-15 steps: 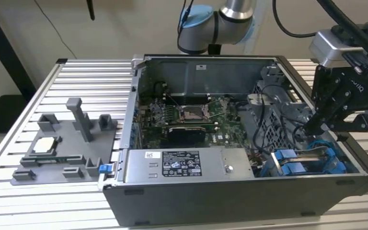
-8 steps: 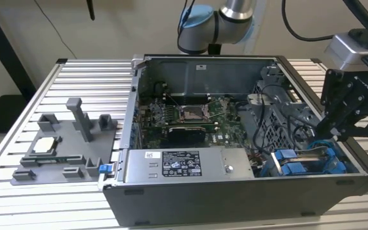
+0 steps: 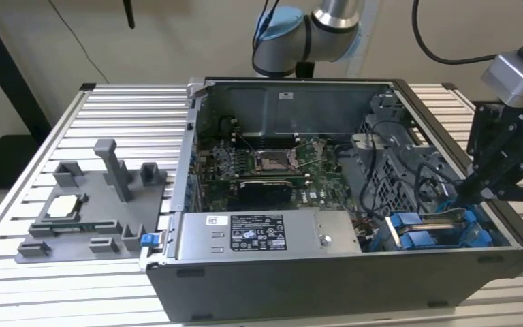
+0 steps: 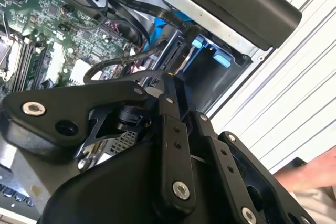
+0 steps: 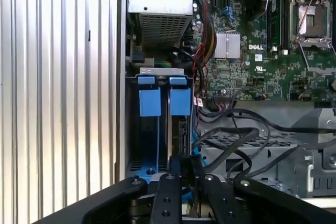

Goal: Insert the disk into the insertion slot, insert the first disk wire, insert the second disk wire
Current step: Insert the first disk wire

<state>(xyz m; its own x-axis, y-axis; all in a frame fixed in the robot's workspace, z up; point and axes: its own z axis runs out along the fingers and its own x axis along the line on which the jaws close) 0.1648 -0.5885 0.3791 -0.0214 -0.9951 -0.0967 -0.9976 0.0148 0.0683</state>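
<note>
Black linkage bars of the gripper (image 5: 184, 160) sit closest in both wrist views. Its fingertips are pinched close together at the near edge of the disk (image 5: 181, 129), though I cannot tell whether they actually clamp it. That disk stands on edge inside the insertion slot (image 5: 134, 129), its blue tab just beside the blue tab of the other caddy (image 5: 149, 100). Black cables (image 5: 236, 140) loop near the cage. White lettering marks the motherboard (image 5: 252, 66). In the exterior view the power supply (image 3: 261, 235) carries a white sticker and a black label, both too small to read.
</note>
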